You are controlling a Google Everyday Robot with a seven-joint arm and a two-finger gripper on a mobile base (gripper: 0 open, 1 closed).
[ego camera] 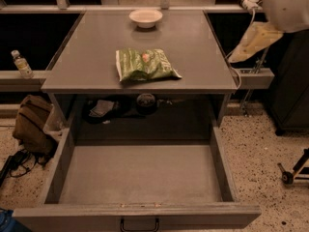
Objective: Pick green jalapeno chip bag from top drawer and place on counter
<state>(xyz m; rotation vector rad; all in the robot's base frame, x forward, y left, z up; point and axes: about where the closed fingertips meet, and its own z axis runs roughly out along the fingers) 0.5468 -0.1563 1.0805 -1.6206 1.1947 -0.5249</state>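
The green jalapeno chip bag (145,65) lies flat on the counter (91,47) near its front edge, with nothing touching it. The top drawer (140,175) is pulled fully out below the counter, and its grey bottom is bare. My gripper (252,42) hangs from the white arm at the upper right, off the counter's right edge and well clear of the bag, holding nothing.
A white bowl (146,17) stands at the back of the counter. A dark shelf with clutter (125,105) sits under the counter behind the drawer. A brown bag (31,124) and a bottle (21,64) are at the left. A wheeled stand base (292,170) is on the floor at the right.
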